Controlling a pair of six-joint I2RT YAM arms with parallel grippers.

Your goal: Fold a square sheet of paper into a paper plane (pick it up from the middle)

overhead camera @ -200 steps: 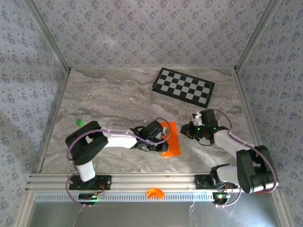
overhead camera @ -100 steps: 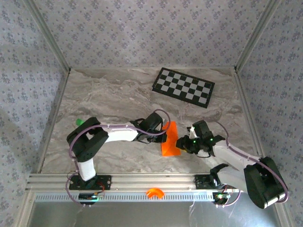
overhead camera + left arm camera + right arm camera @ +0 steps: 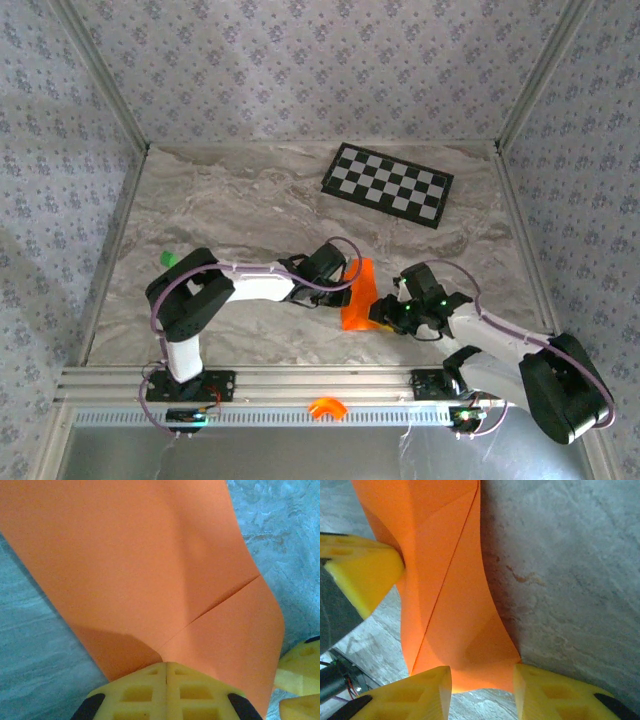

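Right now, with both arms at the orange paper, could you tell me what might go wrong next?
1. The left gripper is shut on the orange paper right at its edge; a pull could slip off or tear it.
2. The paper bows between the arms, so the open right gripper, straddling the other end, may press in a stray crease if it closes.
3. The two grippers sit close together and could bump.

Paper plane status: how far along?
Done: the square sheet of paper has diagonal creases. In hand: left gripper shut on its edge, right gripper open around one end. Left: the remaining folds; it isn't a narrow dart yet.
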